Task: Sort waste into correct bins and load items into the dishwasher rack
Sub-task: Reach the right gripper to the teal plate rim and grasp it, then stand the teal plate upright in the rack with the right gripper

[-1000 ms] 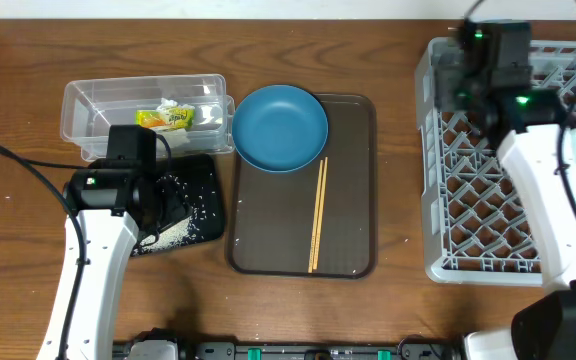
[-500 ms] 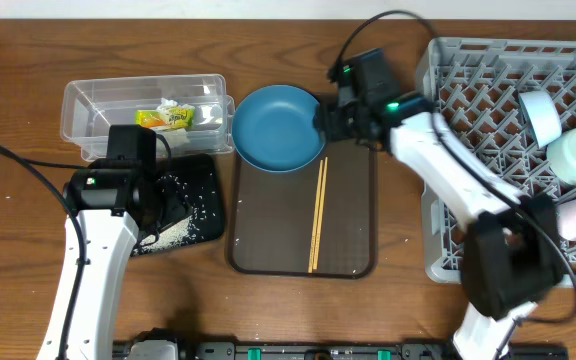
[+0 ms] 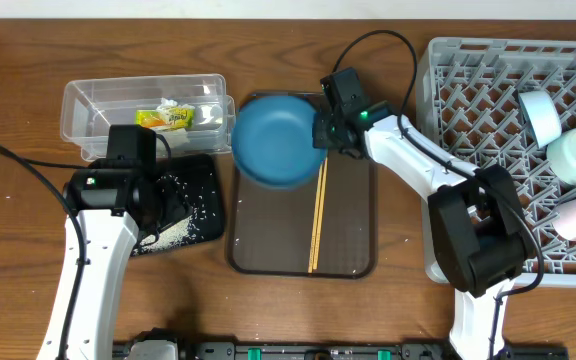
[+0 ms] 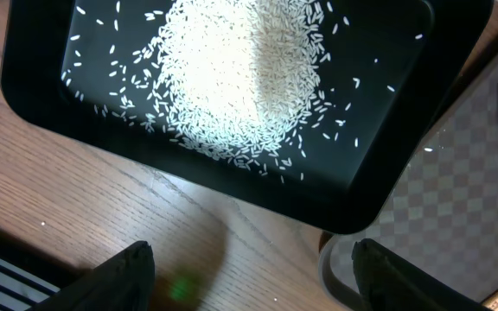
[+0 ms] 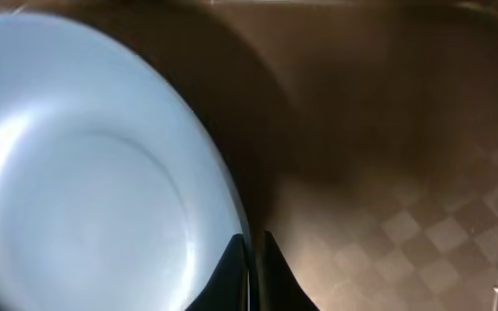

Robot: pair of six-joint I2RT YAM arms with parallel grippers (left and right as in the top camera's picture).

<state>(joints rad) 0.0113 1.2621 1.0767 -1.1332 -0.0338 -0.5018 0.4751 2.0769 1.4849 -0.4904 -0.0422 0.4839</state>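
Bare tabletop [image 3: 400, 240] between serving tray [image 3: 268, 220] and rack [image 3: 538, 170], right arm [image 3: 408, 155] across its far end.

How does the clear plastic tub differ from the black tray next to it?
The clear tub is see-through with tall walls; the black tray is opaque and shallow. The tub holds a yellow-green wrapper and white tissue; the tray holds loose rice. Both are rectangular and sit side by side.
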